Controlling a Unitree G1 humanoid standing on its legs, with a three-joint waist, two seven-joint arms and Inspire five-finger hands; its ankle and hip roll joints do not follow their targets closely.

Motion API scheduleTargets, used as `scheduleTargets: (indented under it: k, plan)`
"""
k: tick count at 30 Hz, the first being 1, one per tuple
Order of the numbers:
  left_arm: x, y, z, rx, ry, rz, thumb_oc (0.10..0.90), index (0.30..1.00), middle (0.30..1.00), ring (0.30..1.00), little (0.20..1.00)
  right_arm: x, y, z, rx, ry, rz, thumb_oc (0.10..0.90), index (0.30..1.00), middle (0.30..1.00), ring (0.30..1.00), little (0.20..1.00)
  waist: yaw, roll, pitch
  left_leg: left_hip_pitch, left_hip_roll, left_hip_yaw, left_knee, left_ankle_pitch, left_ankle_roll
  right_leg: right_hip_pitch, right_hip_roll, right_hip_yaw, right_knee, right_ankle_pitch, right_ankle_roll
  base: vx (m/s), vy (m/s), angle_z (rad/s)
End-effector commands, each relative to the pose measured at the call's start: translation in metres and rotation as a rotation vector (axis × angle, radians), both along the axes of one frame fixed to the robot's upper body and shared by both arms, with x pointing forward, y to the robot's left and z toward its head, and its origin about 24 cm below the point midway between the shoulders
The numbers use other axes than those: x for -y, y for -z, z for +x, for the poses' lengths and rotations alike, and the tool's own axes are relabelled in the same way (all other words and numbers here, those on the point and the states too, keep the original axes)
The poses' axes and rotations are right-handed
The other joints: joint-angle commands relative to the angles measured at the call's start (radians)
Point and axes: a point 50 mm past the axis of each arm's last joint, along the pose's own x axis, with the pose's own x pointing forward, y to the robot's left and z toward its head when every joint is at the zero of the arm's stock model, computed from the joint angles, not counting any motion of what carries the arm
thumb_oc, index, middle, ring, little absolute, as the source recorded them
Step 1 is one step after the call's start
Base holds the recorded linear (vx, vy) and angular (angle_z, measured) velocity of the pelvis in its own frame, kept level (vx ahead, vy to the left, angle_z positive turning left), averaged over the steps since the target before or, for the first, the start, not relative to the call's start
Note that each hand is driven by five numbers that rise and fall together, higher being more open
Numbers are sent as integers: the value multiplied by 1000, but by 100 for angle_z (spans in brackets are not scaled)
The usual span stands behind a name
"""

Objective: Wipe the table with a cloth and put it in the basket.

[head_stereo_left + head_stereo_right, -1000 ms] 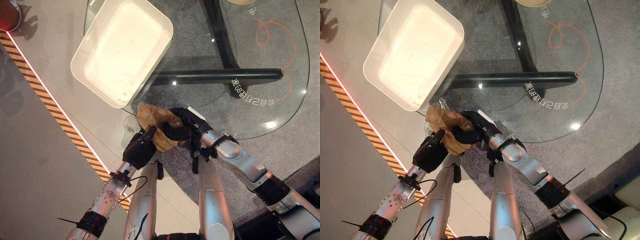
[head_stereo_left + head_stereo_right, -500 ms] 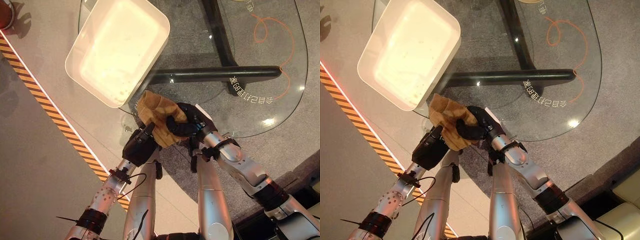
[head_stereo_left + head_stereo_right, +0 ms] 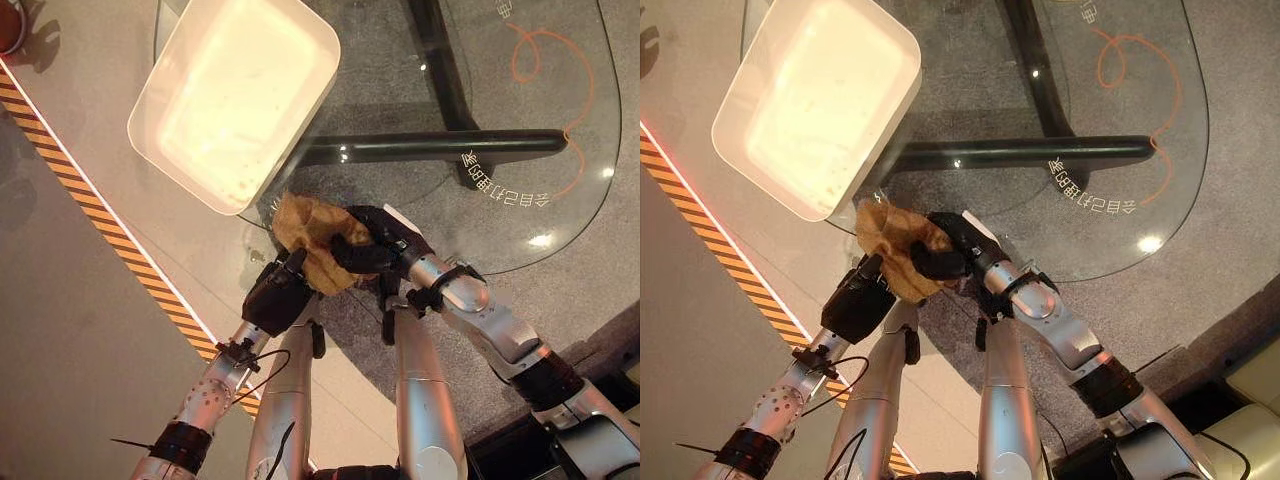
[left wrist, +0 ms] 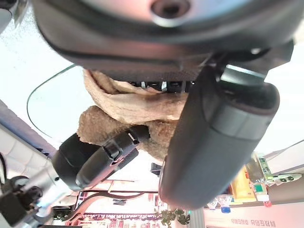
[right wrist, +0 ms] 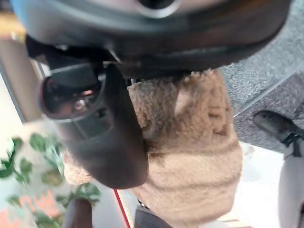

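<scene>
We count one crumpled tan fleecy cloth (image 3: 312, 240), one white rectangular plastic basket (image 3: 232, 98), one clear glass surface (image 3: 520, 120) with a dark metal base (image 3: 440, 148) showing through it, and two dark hands.

The right hand (image 3: 372, 250) has its fingers (image 3: 940, 262) curled tight round the cloth, gripping a bunched fold of it; in the right wrist view the cloth (image 5: 190, 152) sits bunched against the palm with the thumb (image 5: 114, 137) pressed across it.

The left hand (image 3: 277, 297) comes in from below the cloth. Its thumb (image 4: 218, 137) and fingers are spread open at the cloth's lower edge, so only the right hand grips the cloth. The left wrist view also shows the right hand's fingers (image 4: 104, 156) wrapped in the fabric from the far side.

The cloth is between the two hands, at the near rim of the glass surface, just beside the basket's near corner; we cannot tell whether it touches the basket. The basket rests tilted over the surface's left edge, with its open side up.

An orange-and-black striped tape line (image 3: 110, 215) runs across the floor on the left.
</scene>
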Motion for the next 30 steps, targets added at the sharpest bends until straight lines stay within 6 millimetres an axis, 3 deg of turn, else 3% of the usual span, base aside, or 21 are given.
scheduleTargets:
  k: [1, 25, 30]
  plan:
    - [31, -70, 0, 386, 157, -225, 800, 900, 900, 900, 900, -40, 16, -35, -74, -314, -76, 100, 300, 300, 300, 200, 18, 9, -23, -6, 9, 6, 136, -115, -21, 12, 13, 30, -195, 164, 22, 0, 0, 0]
    - [41, -79, -1, 413, 135, -286, 800, 900, 900, 900, 900, -37, 38, -30, -100, -211, -428, 100, 300, 300, 300, 200, 16, 8, -23, -8, -2, 1, 118, -106, -25, 8, 36, 54, -213, 168, 20, -2, -1, 1]
    - [31, -81, 8, 376, -27, -268, 800, 900, 900, 900, 900, -41, 35, -30, -95, -216, -416, 100, 300, 300, 300, 200, 15, 8, -23, -9, -5, -4, 120, -106, -24, 5, 42, 59, -204, 166, 18, 0, 0, 0]
